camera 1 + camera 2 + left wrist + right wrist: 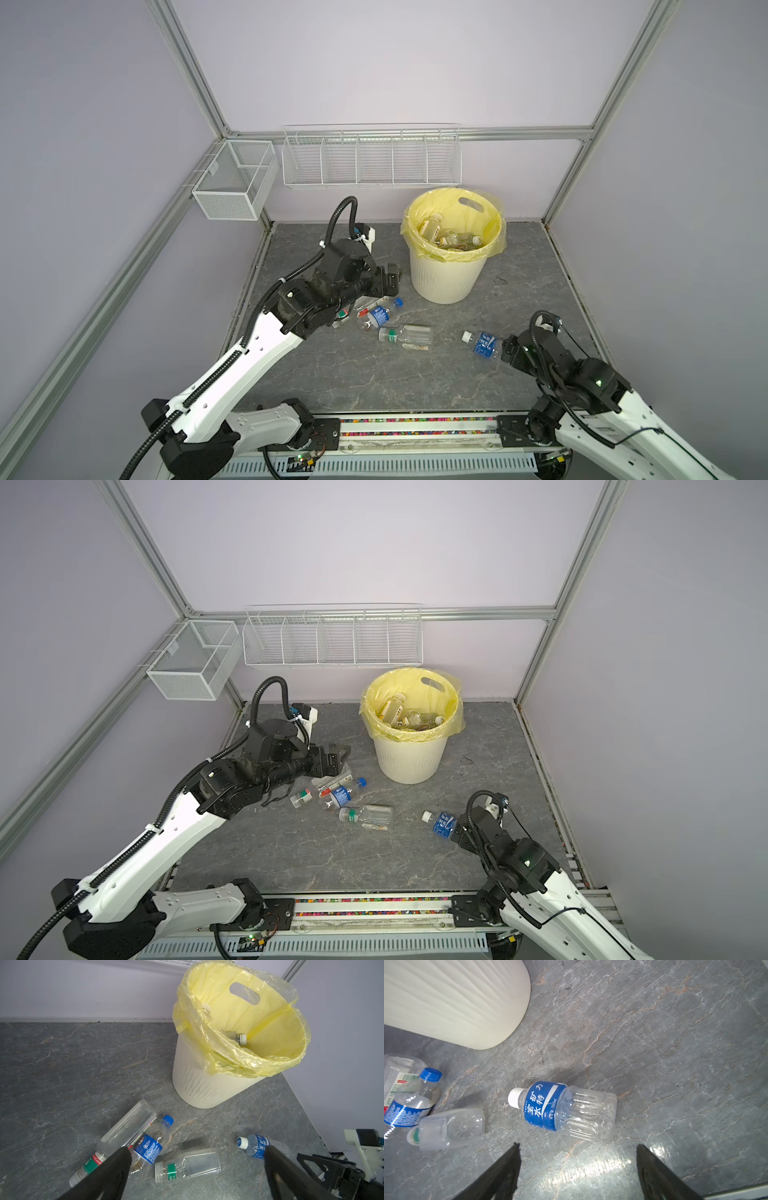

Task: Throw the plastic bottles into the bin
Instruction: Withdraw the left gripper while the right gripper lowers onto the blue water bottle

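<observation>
The cream ribbed bin point(444, 274) point(409, 762) with its yellow liner stands at the back and holds several bottles. More plastic bottles lie on the grey floor. A blue-label, white-capped bottle point(482, 343) point(560, 1111) lies just ahead of my right gripper point(577, 1144), which is open and empty. A clear square bottle with a green band point(409, 336) point(193, 1164) lies in the middle. A blue-capped bottle point(382, 312) point(151, 1145) and a long clear bottle point(124, 1128) lie beneath my left gripper point(197, 1148) point(392, 278), which hangs open above them with nothing in it.
The capped end of the long clear bottle point(301, 798) lies close under the left arm. A long white wire basket point(372, 160) hangs on the back frame and a mesh basket point(232, 183) on the left frame. Walls close in the floor at the left, back and right.
</observation>
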`<state>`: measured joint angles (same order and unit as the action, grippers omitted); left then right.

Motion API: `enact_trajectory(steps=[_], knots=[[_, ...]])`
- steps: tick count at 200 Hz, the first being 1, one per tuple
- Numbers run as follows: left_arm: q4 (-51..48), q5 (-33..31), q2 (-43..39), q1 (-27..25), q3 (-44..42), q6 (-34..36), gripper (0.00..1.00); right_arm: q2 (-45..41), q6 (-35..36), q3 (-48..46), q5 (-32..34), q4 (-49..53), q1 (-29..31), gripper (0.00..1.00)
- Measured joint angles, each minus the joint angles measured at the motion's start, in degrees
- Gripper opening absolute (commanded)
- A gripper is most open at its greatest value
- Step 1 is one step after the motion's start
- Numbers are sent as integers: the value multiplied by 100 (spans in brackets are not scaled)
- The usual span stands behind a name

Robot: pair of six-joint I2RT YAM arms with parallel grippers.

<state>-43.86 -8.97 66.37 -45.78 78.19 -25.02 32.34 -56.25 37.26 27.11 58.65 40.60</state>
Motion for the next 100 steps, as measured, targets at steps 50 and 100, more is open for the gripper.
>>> enact_trajectory(steps=[50,100], knots=[[28,-15,-400,48,-763,-205,99,800,907,122,-24,-350,2,88],[-24,-275,-868,52,-986,-293,99,1770,1762,164,-225,-675,35,88]])
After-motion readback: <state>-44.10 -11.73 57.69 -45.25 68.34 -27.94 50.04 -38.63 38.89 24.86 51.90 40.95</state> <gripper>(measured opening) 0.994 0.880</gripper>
